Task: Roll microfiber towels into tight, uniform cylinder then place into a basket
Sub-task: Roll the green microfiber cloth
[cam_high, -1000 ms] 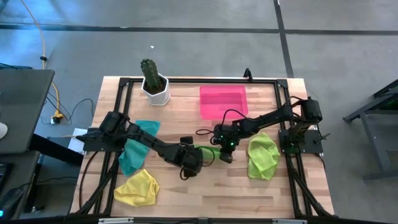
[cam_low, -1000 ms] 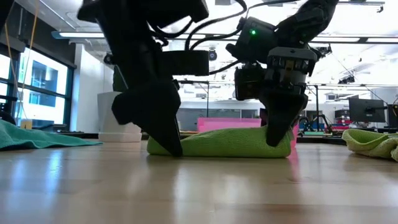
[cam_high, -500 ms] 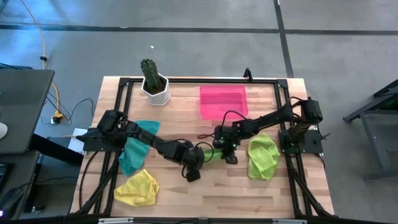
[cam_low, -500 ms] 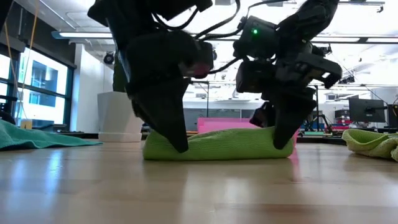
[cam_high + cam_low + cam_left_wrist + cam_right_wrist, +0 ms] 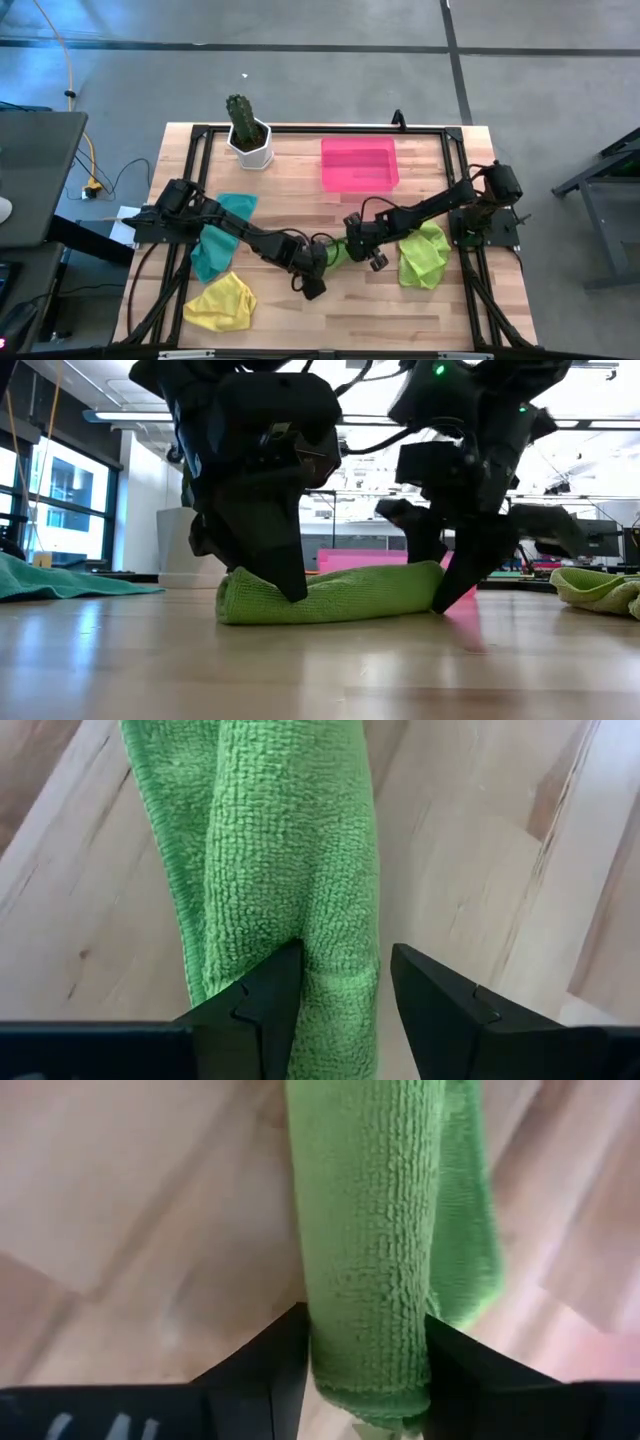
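Two grippers straddle a rolled green towel mid-table.

The left gripper (image 5: 340, 995) stands part open around one end of the rolled towel (image 5: 330, 595) on the table (image 5: 300, 190); the right gripper (image 5: 365, 1355) stands around the other end, though I cannot tell if it grips. The pink basket (image 5: 359, 165) sits well apart.

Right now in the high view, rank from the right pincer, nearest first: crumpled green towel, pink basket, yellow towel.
From the right pincer:
1. Crumpled green towel, just beside it, toward the right arm's base.
2. Pink basket, at the table's far edge.
3. Yellow towel, near corner on the left arm's side.

Overhead, table-level, two close wrist views
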`<control>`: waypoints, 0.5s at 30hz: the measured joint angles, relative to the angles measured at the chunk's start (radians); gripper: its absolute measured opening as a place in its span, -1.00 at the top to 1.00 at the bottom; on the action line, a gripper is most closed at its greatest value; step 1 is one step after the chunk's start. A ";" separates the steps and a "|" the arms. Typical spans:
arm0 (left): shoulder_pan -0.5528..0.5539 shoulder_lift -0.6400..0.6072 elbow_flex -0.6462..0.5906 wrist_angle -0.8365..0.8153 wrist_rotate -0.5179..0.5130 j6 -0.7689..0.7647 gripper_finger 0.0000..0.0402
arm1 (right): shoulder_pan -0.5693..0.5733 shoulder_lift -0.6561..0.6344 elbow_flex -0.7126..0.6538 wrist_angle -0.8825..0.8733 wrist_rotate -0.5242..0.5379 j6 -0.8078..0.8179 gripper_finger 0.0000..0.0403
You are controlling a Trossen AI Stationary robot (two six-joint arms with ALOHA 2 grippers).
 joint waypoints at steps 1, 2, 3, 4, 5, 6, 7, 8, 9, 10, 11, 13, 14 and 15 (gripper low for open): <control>-0.003 0.000 0.000 0.001 -0.004 -0.006 0.26 | 0.011 0.000 0.000 0.000 0.036 -0.004 0.30; -0.006 0.000 0.000 0.001 -0.004 -0.010 0.26 | 0.022 -0.002 0.000 -0.001 0.072 -0.007 0.30; -0.009 0.000 0.000 0.001 -0.006 -0.010 0.26 | 0.030 -0.004 0.000 -0.003 0.107 -0.008 0.30; -0.011 0.000 0.000 0.001 -0.007 -0.010 0.26 | 0.036 -0.004 0.000 -0.004 0.117 -0.006 0.30; -0.014 0.000 0.000 0.001 -0.011 -0.010 0.26 | 0.042 -0.007 -0.001 -0.006 0.120 -0.002 0.30; -0.015 0.000 -0.001 0.003 -0.013 -0.004 0.26 | 0.050 -0.010 -0.001 -0.007 0.118 0.000 0.30; -0.016 0.000 -0.001 0.005 -0.014 0.004 0.26 | 0.056 -0.010 -0.001 -0.003 0.114 0.000 0.30; -0.018 0.000 -0.001 0.007 -0.020 0.010 0.26 | 0.061 -0.010 -0.002 0.000 0.103 0.001 0.30; -0.020 0.001 -0.002 0.011 -0.025 0.012 0.26 | 0.064 -0.010 -0.002 0.002 0.086 0.002 0.30; -0.021 0.001 -0.002 0.016 -0.027 0.012 0.26 | 0.066 -0.010 -0.002 0.009 0.073 0.006 0.30; -0.023 0.002 -0.002 0.019 -0.029 0.012 0.26 | 0.067 -0.010 -0.002 0.013 0.051 0.026 0.30; -0.026 0.002 -0.003 0.021 -0.032 0.006 0.26 | 0.070 -0.010 -0.002 0.020 -0.008 0.059 0.29; -0.029 0.002 -0.003 0.021 -0.035 0.005 0.26 | 0.070 -0.010 -0.002 0.023 -0.033 0.071 0.28; -0.032 0.002 -0.003 0.022 -0.039 0.006 0.26 | 0.070 -0.010 -0.002 0.026 -0.052 0.073 0.25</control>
